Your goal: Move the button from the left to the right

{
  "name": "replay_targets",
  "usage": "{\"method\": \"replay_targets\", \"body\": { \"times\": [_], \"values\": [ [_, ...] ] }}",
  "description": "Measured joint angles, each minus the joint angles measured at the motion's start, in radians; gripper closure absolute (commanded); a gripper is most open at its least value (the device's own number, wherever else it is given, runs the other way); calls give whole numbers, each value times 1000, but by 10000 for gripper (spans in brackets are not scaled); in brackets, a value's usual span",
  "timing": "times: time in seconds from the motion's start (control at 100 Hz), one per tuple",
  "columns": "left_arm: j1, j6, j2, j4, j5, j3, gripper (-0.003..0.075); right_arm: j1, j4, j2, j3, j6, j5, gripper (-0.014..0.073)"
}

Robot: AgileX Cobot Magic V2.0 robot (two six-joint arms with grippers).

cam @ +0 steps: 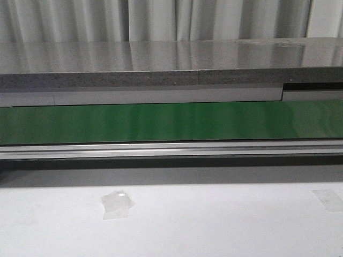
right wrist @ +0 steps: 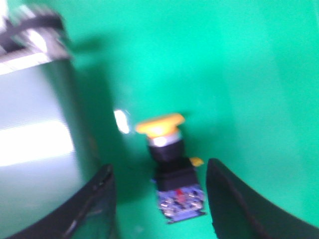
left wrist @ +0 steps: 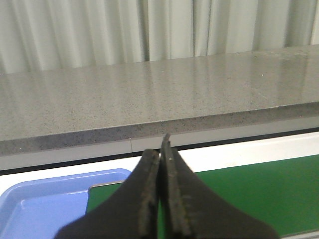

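The button (right wrist: pixel 172 167) lies on its side on the green belt (right wrist: pixel 239 74) in the right wrist view: yellow cap, black body, a blue end with a red mark. My right gripper (right wrist: pixel 159 172) is open just above it, one black finger on each side, neither touching. My left gripper (left wrist: pixel 160 149) is shut with nothing in it, held over the belt's end by a blue tray (left wrist: pixel 35 204). The front view shows neither gripper nor the button.
A grey speckled shelf (cam: pixel 161 64) runs behind the green belt (cam: pixel 171 122), with a metal rail (cam: pixel 171 150) along the belt's near side. A metal side rail (right wrist: pixel 35 144) borders the belt beside the button. Tape patches (cam: pixel 117 203) sit on the white table.
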Motion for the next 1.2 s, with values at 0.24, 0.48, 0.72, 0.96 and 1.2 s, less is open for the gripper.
{"method": "replay_targets", "body": {
  "times": [0.24, 0.48, 0.72, 0.96, 1.2],
  "values": [
    [0, 0, 0, 0, 0, 0, 740, 61, 93, -96, 0, -29, -45, 174],
    [0, 0, 0, 0, 0, 0, 740, 192, 105, -214, 0, -52, -90, 174],
    [0, 0, 0, 0, 0, 0, 740, 302, 106, -331, 15, -84, -121, 174],
    [0, 0, 0, 0, 0, 0, 740, 366, 106, -482, 162, -90, -191, 174],
    [0, 0, 0, 0, 0, 0, 740, 405, 106, -700, 429, -92, -289, 174]
  ]
}}
